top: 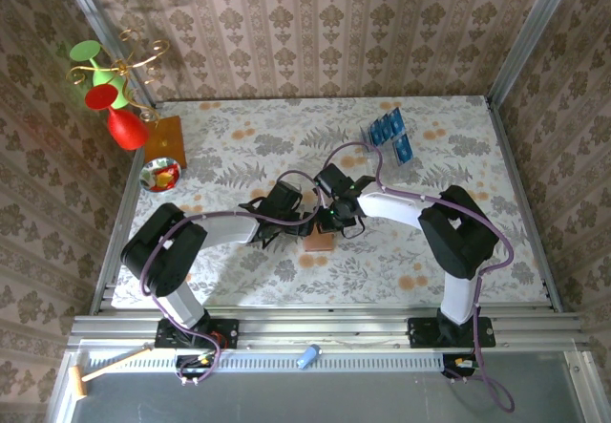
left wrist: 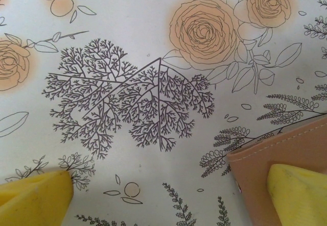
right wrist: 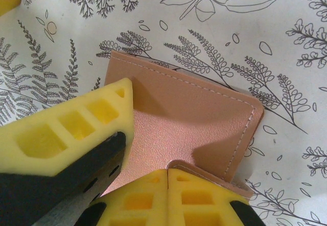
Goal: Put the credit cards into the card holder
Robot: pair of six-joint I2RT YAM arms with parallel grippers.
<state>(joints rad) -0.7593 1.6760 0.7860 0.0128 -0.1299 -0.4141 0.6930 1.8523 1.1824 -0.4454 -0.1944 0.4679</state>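
The salmon-brown card holder (top: 321, 243) lies at mid-table where both arms meet. In the right wrist view the card holder (right wrist: 199, 114) stands partly open, and my right gripper (right wrist: 167, 193) is shut with the corner of the near flap rising right at the seam between its pads. My left gripper (left wrist: 168, 200) is open. One of its yellow fingers (left wrist: 299, 195) rests on the card holder (left wrist: 278, 152) and the other finger (left wrist: 30, 198) is over bare cloth. The blue credit cards (top: 386, 127) stand at the far right.
The cards sit in a clear plastic rack (top: 401, 148). At the far left are a red goblet (top: 125, 129), an orange-brown wooden board (top: 165, 140) and a small bowl (top: 159, 174). Patterned walls close in three sides of the floral tablecloth (top: 477, 251).
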